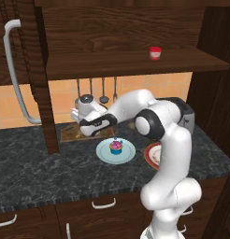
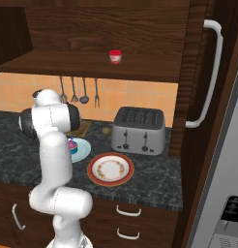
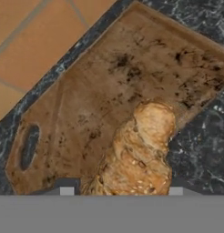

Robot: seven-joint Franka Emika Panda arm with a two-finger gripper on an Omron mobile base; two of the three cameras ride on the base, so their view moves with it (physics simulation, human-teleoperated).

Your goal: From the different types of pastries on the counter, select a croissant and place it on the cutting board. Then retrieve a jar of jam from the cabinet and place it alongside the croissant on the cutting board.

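The golden-brown flaky croissant [image 3: 141,152] is cut off at its near end by the hand view's bottom. From the left base, the white arm covers most of the brown wooden cutting board [image 1: 69,135] and half the red-rimmed plate [image 1: 152,154].

Between the tool's [image 3: 120,191] tips the croissant [image 3: 141,154] is golden-brown with paler flaky ridges, over a brown cutting board [image 3: 109,91] mottled with dark blotches. Around the board, the tabletop [image 1: 37,163] is grey-black stone with pale veins. Beyond the board the wall tiles [image 3: 36,41] are orange. Beside the tool, a pale blue plate [image 1: 128,156] carries a pink-frosted cupcake [image 1: 116,147] in a blue wrapper. Above, on the dark brown grained cabinet shelf [image 1: 112,65], a jar of jam [image 1: 155,52] is red with a pale band.
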